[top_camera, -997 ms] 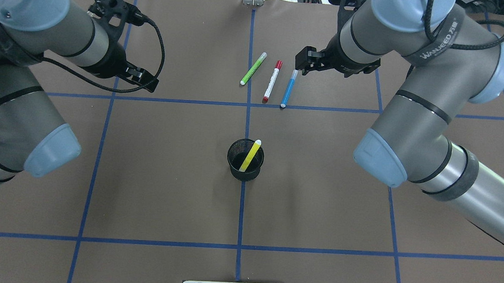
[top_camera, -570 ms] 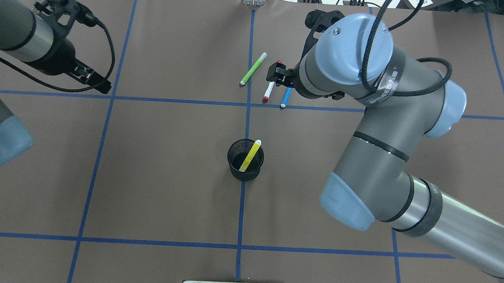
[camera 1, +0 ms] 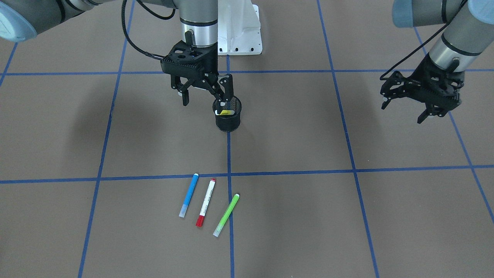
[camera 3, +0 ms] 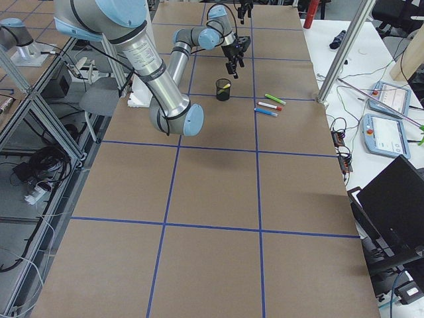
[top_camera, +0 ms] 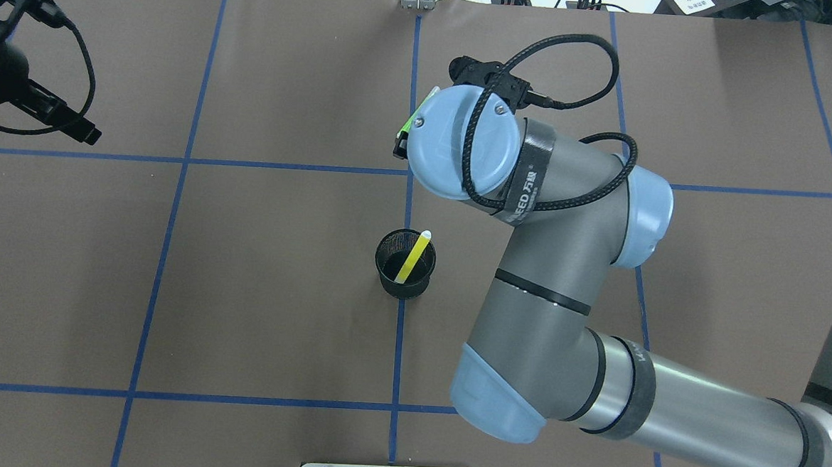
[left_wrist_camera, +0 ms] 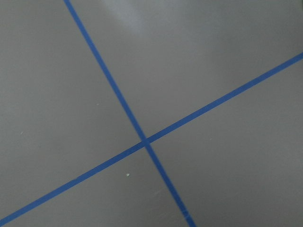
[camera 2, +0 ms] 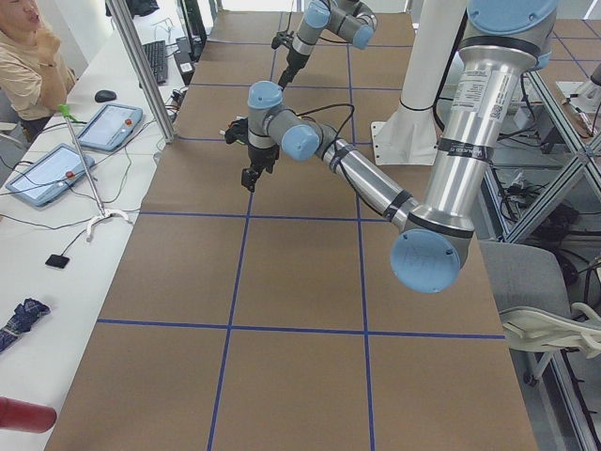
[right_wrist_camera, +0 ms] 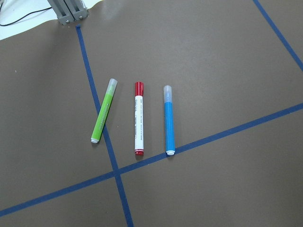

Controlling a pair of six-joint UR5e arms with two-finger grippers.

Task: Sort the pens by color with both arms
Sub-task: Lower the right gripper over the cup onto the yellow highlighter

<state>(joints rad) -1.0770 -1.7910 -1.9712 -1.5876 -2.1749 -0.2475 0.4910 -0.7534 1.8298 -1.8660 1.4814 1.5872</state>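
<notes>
While the right pincer (camera 1: 204,99) hangs wide open and empty, the red-ended pen (right_wrist_camera: 138,118) lies flat beneath it.

A slim blue marker (camera 1: 189,195), a white-barrelled marker with red ends (camera 1: 205,202) and a light green marker (camera 1: 226,215) lie side by side, roughly parallel and not touching, on the brown counter (camera 1: 308,135). The white one is in the middle. A yellow marker (top_camera: 412,257) leans tilted inside the black wire-mesh cup (top_camera: 403,279). The right claw (camera 1: 206,96) and left claw (camera 1: 402,113) hang empty, fingers spread.
</notes>
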